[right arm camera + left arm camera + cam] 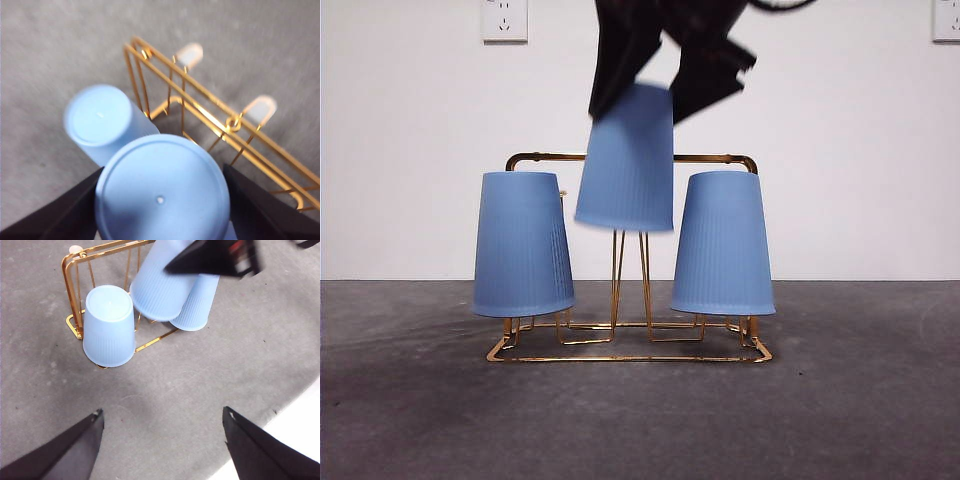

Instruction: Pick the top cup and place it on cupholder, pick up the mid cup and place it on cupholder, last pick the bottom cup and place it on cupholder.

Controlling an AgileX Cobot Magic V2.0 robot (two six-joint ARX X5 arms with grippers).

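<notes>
The gold wire cupholder (550,157) stands mid-table. Two blue cups sit upside down on its pegs, one at the left end (523,245) and one at the right end (723,243). A third blue cup (627,160) hangs mouth-down and slightly tilted above the middle pegs, with my right gripper (655,95) shut on its upper part. The right wrist view shows this cup's base (162,192) between the jaws, beside another cup (100,122) and two bare white-tipped pegs (189,52). My left gripper (162,412) is open and holds nothing, back from the cupholder (73,324).
Dark grey tabletop (860,400) surrounds the rack. A white wall with two sockets (504,18) lies behind. The table's pale edge (300,420) shows near my left gripper.
</notes>
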